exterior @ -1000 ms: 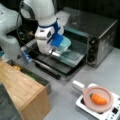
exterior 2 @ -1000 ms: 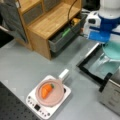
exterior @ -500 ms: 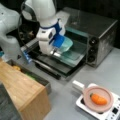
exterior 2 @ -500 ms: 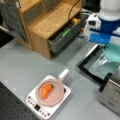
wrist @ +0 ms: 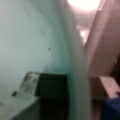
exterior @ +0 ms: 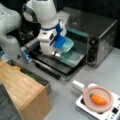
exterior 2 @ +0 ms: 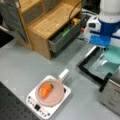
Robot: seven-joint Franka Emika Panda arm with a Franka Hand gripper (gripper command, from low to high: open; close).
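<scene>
A: What has changed around the toaster oven [exterior: 100, 37] over the last second?

B: Little. The arm's gripper [exterior: 57, 51] was already over the oven's open door [exterior: 67, 62], and it has edged a bit further toward the oven mouth, carrying the teal bowl [exterior: 67, 44] with it. In a front view the bowl [exterior 2: 113, 53] hangs just above the glass door, right at the oven's opening.

A: Is the gripper closed on it?

B: It looks so. The wrist view is filled by the bowl's pale rim [wrist: 75, 62], with a dark finger [wrist: 51, 95] pressed against the inside wall, so the fingers are clamped on the bowl's edge (the outer finger is hidden behind the rim).

A: Anything else near the oven?

B: In front of the oven, well apart from it, a pink pan [exterior: 98, 97] with a carrot [exterior: 98, 99] sits on a white hotplate [exterior 2: 37, 105]. To the oven's side stands a wooden cabinet [exterior 2: 47, 22] with an open drawer [exterior 2: 63, 37].

A: Any writing or brand to read?

B: None legible. The oven's knobs [exterior: 91, 50] and the hotplate's buttons show no readable marks.
</scene>
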